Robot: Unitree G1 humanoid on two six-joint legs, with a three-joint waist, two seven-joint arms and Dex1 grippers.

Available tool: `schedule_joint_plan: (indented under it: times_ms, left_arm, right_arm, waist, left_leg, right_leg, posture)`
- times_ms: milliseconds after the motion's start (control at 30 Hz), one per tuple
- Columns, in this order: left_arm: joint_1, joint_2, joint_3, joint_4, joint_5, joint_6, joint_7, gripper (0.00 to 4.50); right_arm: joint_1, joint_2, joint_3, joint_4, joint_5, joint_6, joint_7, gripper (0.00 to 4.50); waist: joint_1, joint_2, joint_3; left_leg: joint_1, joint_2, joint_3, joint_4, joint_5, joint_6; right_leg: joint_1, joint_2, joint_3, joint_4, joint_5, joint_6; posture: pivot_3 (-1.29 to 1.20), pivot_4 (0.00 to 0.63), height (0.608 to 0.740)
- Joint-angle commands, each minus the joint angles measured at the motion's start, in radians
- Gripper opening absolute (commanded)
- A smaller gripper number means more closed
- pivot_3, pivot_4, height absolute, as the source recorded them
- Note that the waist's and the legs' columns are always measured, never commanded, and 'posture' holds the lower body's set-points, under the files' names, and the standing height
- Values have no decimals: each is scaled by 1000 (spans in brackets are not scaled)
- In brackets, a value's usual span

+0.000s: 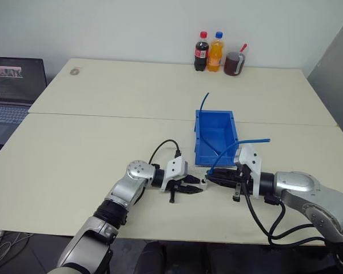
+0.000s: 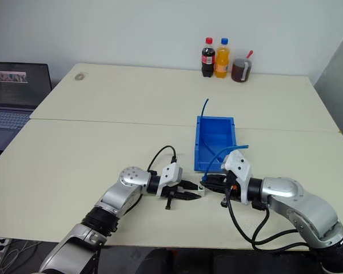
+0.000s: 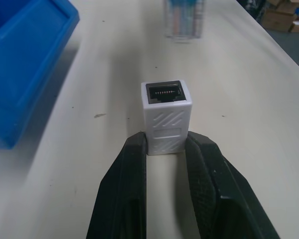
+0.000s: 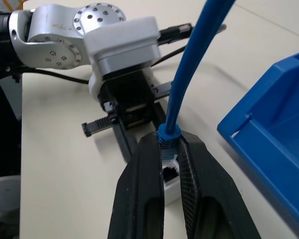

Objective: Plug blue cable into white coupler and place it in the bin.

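The white coupler (image 3: 167, 119) is a small boxy plastic block with diagonal ribbing on its side and a dark socket showing a row of metal contacts. It is clamped at its rear end between the two black fingers of the left pincer (image 1: 195, 189), with the socket facing away from that pincer. In the head views it sits at lower centre of the frame, just above the worktop (image 1: 74, 165), between the two pincers.

The blue cable (image 4: 189, 74) is thin and light blue, with a small clear plug at its tip. The right pincer (image 4: 168, 149) is closed on the plug, and the cable rises from between its fingers and arcs toward the upper right. The plug tip is a short gap away from the coupler's socket; it is not seated.

The bin (image 1: 214, 136) is a bright blue open-top container standing just above the pincers in frame, right of centre. A darker blue cable (image 1: 202, 104) protrudes from its far left corner.
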Motion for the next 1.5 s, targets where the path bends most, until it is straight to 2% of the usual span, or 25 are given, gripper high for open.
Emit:
schedule_joint_plan:
  times_ms: [33, 200, 633, 1500]
  left_arm:
    - [-14, -8, -20, 13, 27, -68, -28, 795]
    - [-21, -13, -19, 41, 47, -118, -30, 795]
    - [-10, -15, -12, 23, 39, -108, -46, 795]
    - [5, -11, -7, 2, 31, -98, -45, 795]
  right_arm:
    - [-12, 21, 8, -5, -35, -20, 31, 179]
    - [3, 23, 32, 19, -88, -51, 82, 179]
    - [30, 12, 51, 135, -224, -181, 205, 179]
    - [-51, 36, 3, 259, -241, -189, 261, 179]
  waist:
    - [1, 0, 0]
    - [1, 0, 0]
    - [1, 0, 0]
    - [1, 0, 0]
  left_leg:
    - [0, 0, 0, 0, 0, 0]
    - [0, 0, 0, 0, 0, 0]
    - [1, 0, -1, 1, 0, 0]
    - [3, 0, -1, 2, 0, 0]
  right_leg:
    - [0, 0, 0, 0, 0, 0]
    - [0, 0, 0, 0, 0, 0]
    - [1, 0, 0, 0, 0, 0]
    - [3, 0, 0, 2, 0, -1]
  posture:
    - [0, 150, 740]
    - [0, 150, 740]
    - [0, 150, 740]
    - [0, 150, 740]
